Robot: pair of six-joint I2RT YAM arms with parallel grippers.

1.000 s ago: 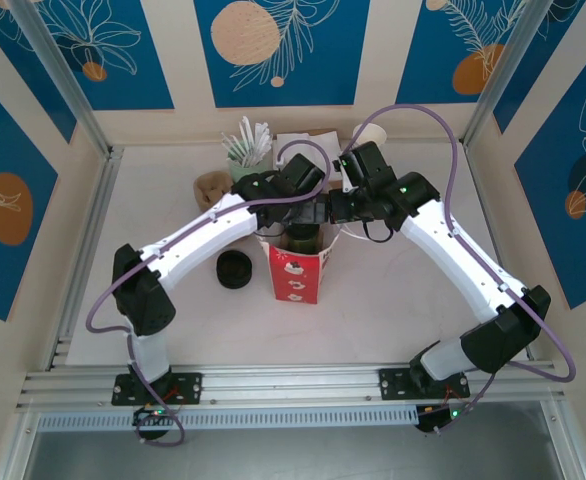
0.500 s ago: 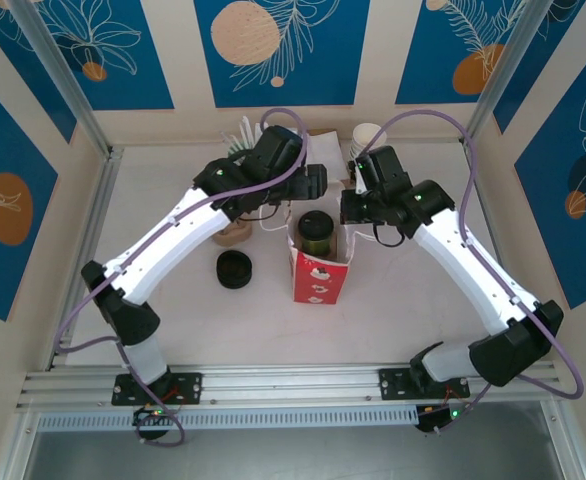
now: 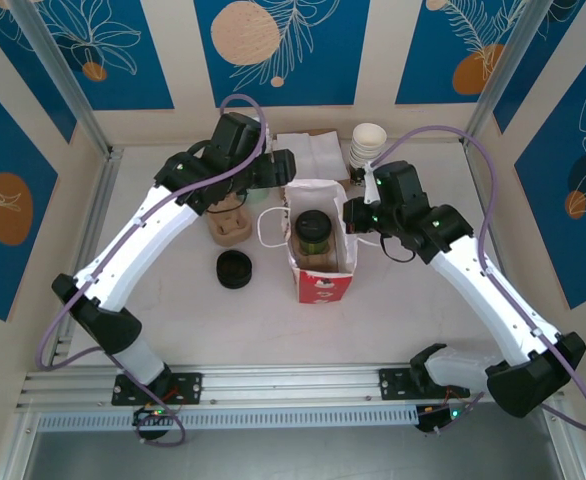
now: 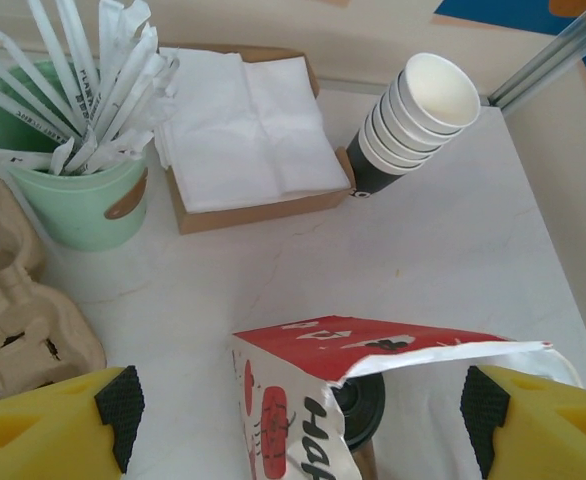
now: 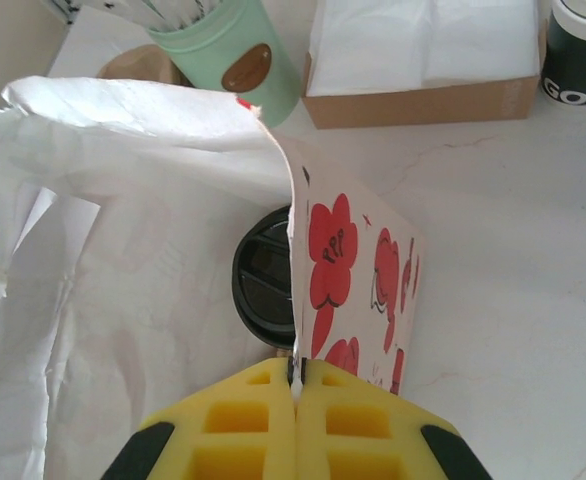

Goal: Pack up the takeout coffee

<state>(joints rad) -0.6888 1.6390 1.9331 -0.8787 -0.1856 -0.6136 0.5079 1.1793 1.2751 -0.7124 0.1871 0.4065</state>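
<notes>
Coffee (image 3: 313, 233) partly hidden in bag (image 3: 323, 287), btm unseen

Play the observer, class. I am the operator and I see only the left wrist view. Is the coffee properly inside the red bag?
Observer: Yes. From above, the takeout coffee stands upright inside the open red bag, lid up.
Operator: What is the right arm doing?
Observer: The right gripper is shut on the bag's paper rim, pinching it.
Operator: Is anything loose nearby?
Observer: A black disc lies apart from the bag, on the left arm's side.
</notes>
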